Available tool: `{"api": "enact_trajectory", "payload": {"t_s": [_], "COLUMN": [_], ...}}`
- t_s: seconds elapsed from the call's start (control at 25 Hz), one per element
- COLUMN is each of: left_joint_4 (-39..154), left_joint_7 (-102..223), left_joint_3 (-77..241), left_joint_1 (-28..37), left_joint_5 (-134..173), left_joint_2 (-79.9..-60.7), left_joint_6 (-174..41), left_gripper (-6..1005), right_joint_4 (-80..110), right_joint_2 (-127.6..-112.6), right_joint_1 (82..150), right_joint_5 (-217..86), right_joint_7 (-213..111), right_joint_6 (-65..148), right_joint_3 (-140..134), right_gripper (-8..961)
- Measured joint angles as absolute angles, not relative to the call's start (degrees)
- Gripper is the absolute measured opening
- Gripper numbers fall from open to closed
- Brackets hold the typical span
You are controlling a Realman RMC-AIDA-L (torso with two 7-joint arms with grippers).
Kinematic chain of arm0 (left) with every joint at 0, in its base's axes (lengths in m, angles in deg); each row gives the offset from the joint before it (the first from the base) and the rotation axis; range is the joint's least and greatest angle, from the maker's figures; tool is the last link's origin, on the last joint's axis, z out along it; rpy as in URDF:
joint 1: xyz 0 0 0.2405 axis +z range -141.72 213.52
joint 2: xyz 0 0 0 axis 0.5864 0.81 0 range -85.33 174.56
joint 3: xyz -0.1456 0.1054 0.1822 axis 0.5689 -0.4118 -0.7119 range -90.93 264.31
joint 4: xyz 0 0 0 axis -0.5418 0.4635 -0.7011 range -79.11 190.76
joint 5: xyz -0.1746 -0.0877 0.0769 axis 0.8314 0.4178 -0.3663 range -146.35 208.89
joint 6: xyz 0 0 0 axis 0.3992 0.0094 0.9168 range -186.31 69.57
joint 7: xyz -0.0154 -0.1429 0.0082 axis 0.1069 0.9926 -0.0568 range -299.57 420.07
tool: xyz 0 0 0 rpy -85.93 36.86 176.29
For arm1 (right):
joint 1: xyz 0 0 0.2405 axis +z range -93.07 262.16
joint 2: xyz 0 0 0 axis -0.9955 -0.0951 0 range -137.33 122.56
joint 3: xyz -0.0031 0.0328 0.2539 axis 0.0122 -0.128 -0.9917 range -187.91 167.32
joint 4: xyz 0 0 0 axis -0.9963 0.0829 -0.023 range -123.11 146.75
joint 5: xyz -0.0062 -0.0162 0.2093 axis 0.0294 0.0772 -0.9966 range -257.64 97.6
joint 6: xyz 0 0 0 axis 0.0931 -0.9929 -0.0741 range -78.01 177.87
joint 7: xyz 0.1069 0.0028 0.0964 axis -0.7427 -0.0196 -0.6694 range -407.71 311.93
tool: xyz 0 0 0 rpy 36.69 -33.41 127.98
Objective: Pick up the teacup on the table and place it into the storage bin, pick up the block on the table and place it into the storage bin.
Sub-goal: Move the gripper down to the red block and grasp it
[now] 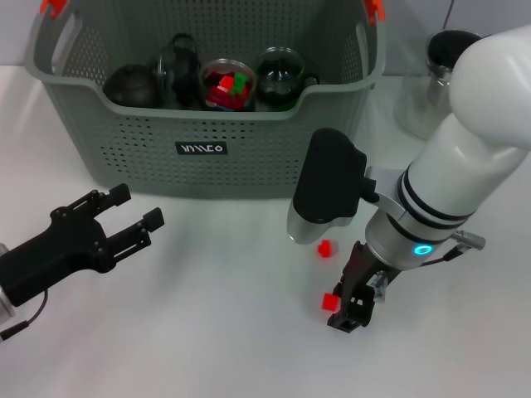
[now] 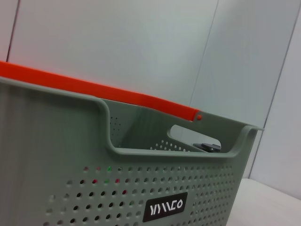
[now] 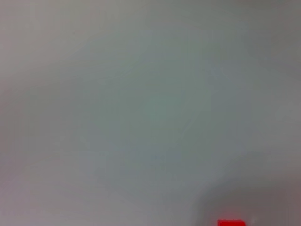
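Note:
The storage bin (image 1: 249, 141) stands at the back of the table, its labelled wall filling the left wrist view (image 2: 56, 188). Inside it sit a dark glass teacup (image 1: 282, 76), a dark teapot (image 1: 133, 87) and a glass (image 1: 228, 83) holding red and green blocks. On the white table lie two small red blocks, one (image 1: 324, 248) farther back and one (image 1: 330, 301) right against my right gripper (image 1: 348, 313), which points down at the table. That block shows at the edge of the right wrist view (image 3: 231, 222). My left gripper (image 1: 137, 207) hovers open and holds nothing, in front of the bin's left half.
A glass jar (image 1: 431, 83) with a black lid stands to the right of the bin, behind my right arm. Orange handle clips (image 1: 375, 8) sit on the bin's rim. White table surface spreads between the two grippers.

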State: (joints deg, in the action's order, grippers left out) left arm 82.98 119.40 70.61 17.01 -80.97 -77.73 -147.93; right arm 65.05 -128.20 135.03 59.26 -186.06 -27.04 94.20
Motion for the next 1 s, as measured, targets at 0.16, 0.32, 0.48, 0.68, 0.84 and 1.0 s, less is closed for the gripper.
{"api": "enact_trajectory", "payload": {"t_s": [0.16,0.32,0.48,0.68,0.84,1.0], "left_joint_4": [82.98,82.98,82.98,82.59,82.55,82.54], "left_joint_7": [119.40,119.40,119.40,119.40,119.40,119.40], "left_joint_3": [70.61,70.61,70.60,70.60,70.61,70.61], "left_joint_1": [17.00,17.00,17.01,17.01,17.00,17.01], "left_joint_5": [-80.97,-80.97,-80.97,-81.08,-81.05,-81.03], "left_joint_2": [-77.73,-77.73,-77.73,-77.73,-77.73,-77.73], "left_joint_6": [-147.93,-147.93,-147.93,-147.90,-147.80,-147.76], "left_gripper": [752,752,752,752,752,752], "right_joint_4": [65.08,64.83,64.81,64.81,64.81,64.81], "right_joint_2": [-128.22,-128.29,-128.32,-128.32,-128.30,-128.25], "right_joint_1": [135.11,135.21,135.25,135.28,135.33,135.34], "right_joint_5": [59.27,59.29,59.29,59.29,59.37,59.58], "right_joint_7": [-186.06,-186.08,-186.23,-186.72,-186.92,-187.66], "right_joint_6": [-26.79,-26.54,-26.60,-26.45,-26.43,-25.92], "right_joint_3": [94.28,94.23,94.22,93.96,93.99,94.26], "right_gripper": [456,457,457,432,329,192]}}
